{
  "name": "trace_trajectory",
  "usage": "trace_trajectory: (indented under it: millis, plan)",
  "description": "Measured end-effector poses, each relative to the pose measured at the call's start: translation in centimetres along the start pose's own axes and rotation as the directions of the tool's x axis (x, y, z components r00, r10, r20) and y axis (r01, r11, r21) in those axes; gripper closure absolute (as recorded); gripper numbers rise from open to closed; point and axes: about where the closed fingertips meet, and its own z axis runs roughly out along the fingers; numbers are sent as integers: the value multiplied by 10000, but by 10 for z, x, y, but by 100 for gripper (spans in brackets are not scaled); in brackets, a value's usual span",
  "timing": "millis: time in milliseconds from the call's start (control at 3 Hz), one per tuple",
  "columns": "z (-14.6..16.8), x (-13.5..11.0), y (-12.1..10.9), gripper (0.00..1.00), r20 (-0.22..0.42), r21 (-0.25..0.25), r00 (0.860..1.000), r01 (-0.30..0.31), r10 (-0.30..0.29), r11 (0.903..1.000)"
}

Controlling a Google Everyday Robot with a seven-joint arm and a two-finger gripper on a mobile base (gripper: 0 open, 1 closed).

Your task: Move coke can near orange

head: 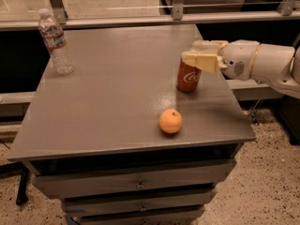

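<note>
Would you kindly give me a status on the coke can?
Gripper clamped on top of coke can. Orange nearer front edge, apart. Nothing between them.
</note>
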Motion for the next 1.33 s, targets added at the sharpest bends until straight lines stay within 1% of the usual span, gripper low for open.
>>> trace_trajectory:
  millis: [333, 667, 1333]
  plan:
    - [-17, 13, 2, 84, -303, 217, 9993, -191, 198, 9996]
    - [-19, 11, 2, 100, -320, 232, 9993, -205, 213, 9995]
    - [-20, 8, 2, 100, -323, 235, 9993, -204, 212, 9995]
